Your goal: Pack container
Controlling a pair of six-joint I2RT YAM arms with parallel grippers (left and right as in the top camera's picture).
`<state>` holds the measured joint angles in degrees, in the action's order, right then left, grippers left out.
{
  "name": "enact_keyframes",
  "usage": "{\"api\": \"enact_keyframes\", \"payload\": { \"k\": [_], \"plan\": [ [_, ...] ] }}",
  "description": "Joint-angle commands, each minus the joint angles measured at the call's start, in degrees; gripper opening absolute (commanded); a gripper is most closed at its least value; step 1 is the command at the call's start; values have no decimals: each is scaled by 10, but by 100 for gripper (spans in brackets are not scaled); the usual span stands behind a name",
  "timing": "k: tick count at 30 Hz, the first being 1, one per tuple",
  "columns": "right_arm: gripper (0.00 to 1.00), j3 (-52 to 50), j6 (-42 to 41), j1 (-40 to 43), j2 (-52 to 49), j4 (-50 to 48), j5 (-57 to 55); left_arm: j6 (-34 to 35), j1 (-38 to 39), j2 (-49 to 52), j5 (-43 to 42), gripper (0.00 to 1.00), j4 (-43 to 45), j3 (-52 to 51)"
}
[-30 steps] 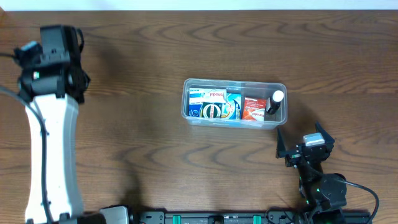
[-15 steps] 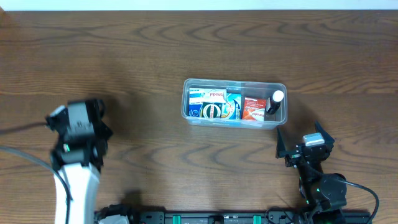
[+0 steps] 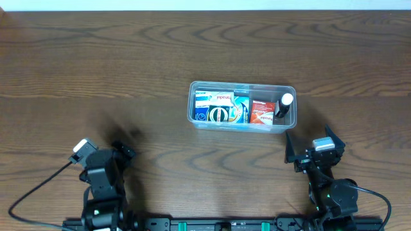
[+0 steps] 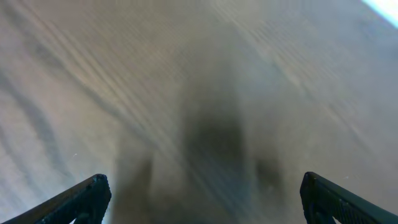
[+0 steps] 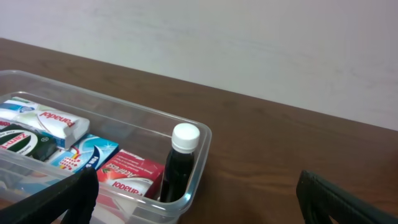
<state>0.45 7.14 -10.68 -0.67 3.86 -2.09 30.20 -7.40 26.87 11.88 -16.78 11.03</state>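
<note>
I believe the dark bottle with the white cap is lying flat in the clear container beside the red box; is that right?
Not quite: the bottle stands upright, not flat, as the right wrist view shows. It is indeed in the clear container beside the red box.

Table [image 3: 128, 58]: dark brown wood, grain clearly seen, smooth, low sheen.
Container [image 5: 124, 112]: clear plastic, glossy, highlights seen along rim.
Boxes [image 5: 127, 177] inside: printed cardboard, slight gloss.
Bottle [image 5: 177, 174]: dark, glossy body; cap [image 5: 185, 135] white, smooth plastic.
Wall [image 5: 249, 50]: white, matt.
</note>
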Motion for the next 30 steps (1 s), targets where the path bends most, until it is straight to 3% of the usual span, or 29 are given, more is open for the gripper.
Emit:
{"api": "enact_keyframes", "payload": {
  "k": [1, 8, 17, 23, 30],
  "plan": [
    [99, -1, 2, 7, 4, 2, 2, -14, 13, -42, -12, 98, 25, -27],
    [99, -1, 2, 7, 4, 2, 2, -47, 38, -85, -12, 98, 73, -61],
    [99, -1, 2, 7, 4, 2, 2, -113, 38, -137, -12, 98, 75, -69],
    [99, -1, 2, 7, 4, 2, 2, -118, 40, -147, -17, 98, 75, -70],
    [99, -1, 2, 6, 4, 2, 2, -179, 40, -179, -86, 98, 81, -85]
  ]
}}
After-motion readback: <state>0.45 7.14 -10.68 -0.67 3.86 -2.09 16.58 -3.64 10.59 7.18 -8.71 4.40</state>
